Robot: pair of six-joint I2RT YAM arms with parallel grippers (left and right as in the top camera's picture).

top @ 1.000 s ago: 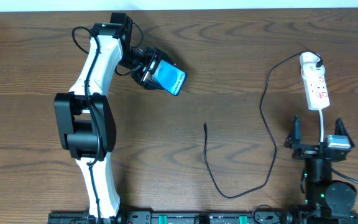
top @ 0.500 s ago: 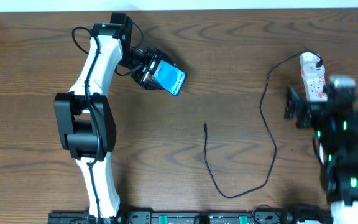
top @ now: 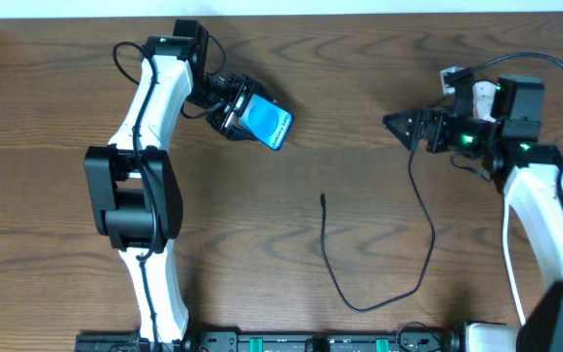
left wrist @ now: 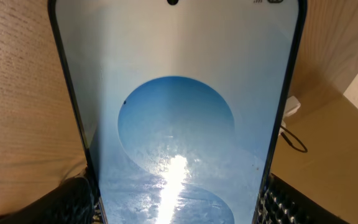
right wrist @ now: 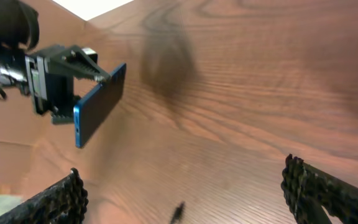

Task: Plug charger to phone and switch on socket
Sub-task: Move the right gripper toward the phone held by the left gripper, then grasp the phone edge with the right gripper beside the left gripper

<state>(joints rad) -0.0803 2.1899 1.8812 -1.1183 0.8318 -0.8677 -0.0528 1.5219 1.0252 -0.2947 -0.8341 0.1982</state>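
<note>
**Phone held by the left jaws, right jaws open by the socket**

Your left jaws were closed on the phone (top: 267,123), one finger on each long side. You held it near the far edge of the tabletop (top: 291,59), left of the middle. Its blue screen was lit and it sat at a slant. In the left wrist view the screen (left wrist: 176,124) filled most of the picture, with the black fingers at the two bottom corners. From the right wrist view you could see the phone (right wrist: 98,106) side on, and it looked to be up off the wood.

Your right jaws were open and held nothing. The two fingers stood wide apart and pointed toward the left edge. They were near the far right corner, right over the top part of the charger (top: 431,240).

The charger lay loose on the tabletop. It ran from the far right corner down toward the near edge, made a loop, and came back up. Its small plug tip (top: 323,198) lay near the middle of the tabletop, well apart from the phone.

Your right arm (top: 541,210) hid most of the socket (top: 481,96). Only a white bit showed by the far right corner. You could not see its switch.
</note>
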